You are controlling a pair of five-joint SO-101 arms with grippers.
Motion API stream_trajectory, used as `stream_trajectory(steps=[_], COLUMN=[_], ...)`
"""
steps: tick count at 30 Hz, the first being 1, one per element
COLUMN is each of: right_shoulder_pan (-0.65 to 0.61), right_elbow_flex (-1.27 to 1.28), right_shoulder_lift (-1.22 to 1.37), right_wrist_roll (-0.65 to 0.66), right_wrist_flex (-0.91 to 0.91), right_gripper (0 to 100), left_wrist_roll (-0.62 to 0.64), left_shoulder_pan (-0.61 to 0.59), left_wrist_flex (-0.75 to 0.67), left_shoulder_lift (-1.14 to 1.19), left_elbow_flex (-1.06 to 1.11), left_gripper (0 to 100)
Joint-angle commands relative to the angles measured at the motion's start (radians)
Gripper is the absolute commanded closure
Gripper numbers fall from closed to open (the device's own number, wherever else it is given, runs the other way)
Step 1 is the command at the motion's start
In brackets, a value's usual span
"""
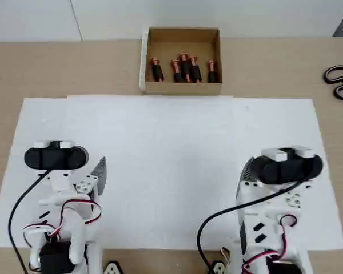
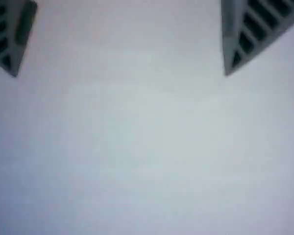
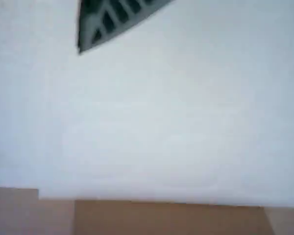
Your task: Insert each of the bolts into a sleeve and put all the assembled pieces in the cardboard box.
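The cardboard box [image 1: 217,43] stands at the table's far middle. Inside it lie several black sleeves with copper-coloured bolts [image 1: 184,67] pushed through them. My left gripper [image 1: 99,173] is drawn back near the front left of the white sheet; in the left wrist view the left gripper [image 2: 120,75] is open, with two ribbed fingertips [image 2: 237,46] wide apart over bare white sheet. My right gripper [image 1: 247,170] is drawn back at the front right. Its wrist view has one ribbed fingertip [image 3: 108,24] with nothing touching the tip, so it stands open and holds nothing.
A large white sheet [image 1: 171,160] covers the table's middle between the arms and the box. Black scissors [image 1: 340,81] lie at the far right on the wooden table [image 1: 46,68]. A brown strip of table [image 3: 166,218] borders the sheet in the right wrist view.
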Motion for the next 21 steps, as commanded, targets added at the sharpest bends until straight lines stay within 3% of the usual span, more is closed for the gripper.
stream_trajectory(steps=[1,13,21], right_shoulder_pan=[0.007,0.002,0.002], right_elbow_flex=[0.049,0.347,0.425], right_shoulder_lift=[-0.004,-0.004,-0.002], right_wrist_roll=[-0.006,-0.006,-0.009], right_wrist_flex=[-0.036,-0.054,-0.097], right_gripper=[81.3,81.3,81.3], left_wrist_roll=[0.003,0.003,0.005], left_shoulder_pan=[0.0,0.003,-0.002], left_wrist_flex=[-0.023,-0.025,-0.025], left_shoulder_lift=[-0.009,-0.009,-0.009], left_elbow_flex=[0.007,0.222,0.225], left_gripper=[74,74,74])
